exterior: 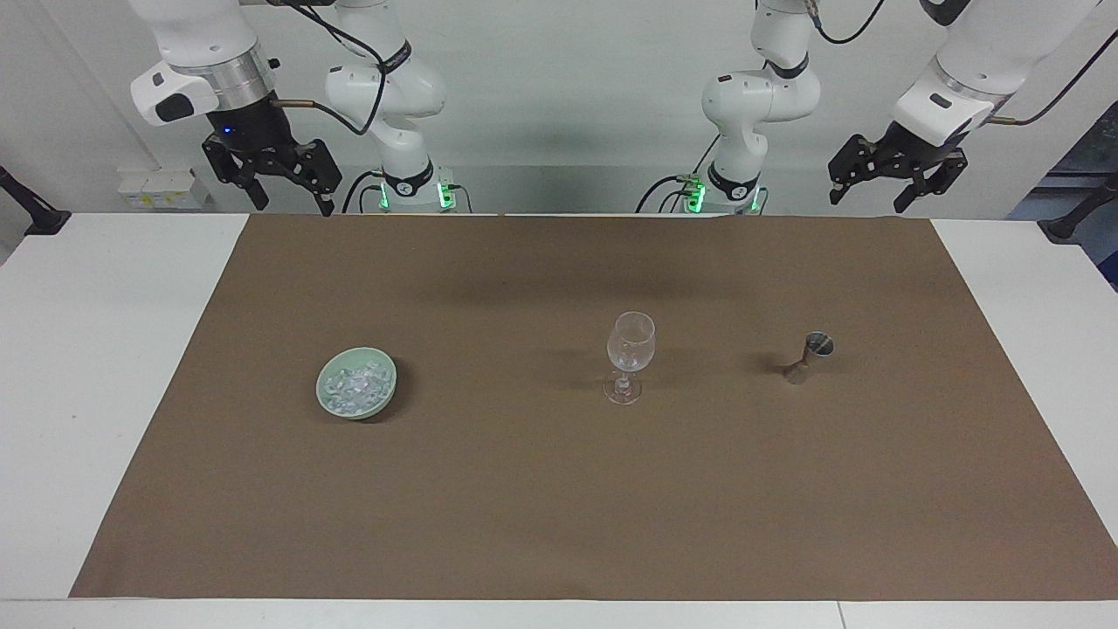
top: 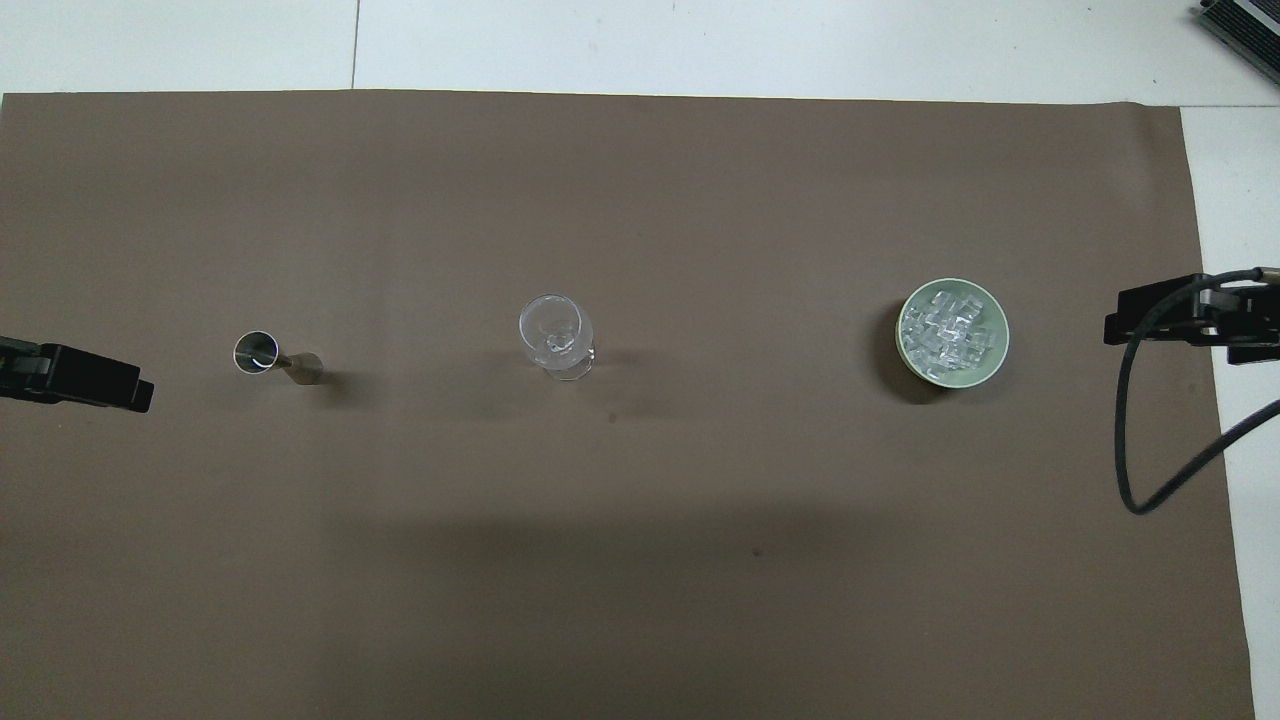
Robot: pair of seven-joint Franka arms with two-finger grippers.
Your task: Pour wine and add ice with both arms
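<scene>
A clear stemmed glass stands upright mid-table on the brown mat. A pale green bowl holding the ice sits toward the right arm's end. A small metal jigger stands toward the left arm's end. My right gripper is open and empty, raised at the mat's right-hand end, beyond the bowl. My left gripper is open and empty, raised near its own end. Both arms wait.
The brown mat covers most of the white table. A black cable hangs from the right arm's wrist. Black clamps stand at the table's corners by the robots.
</scene>
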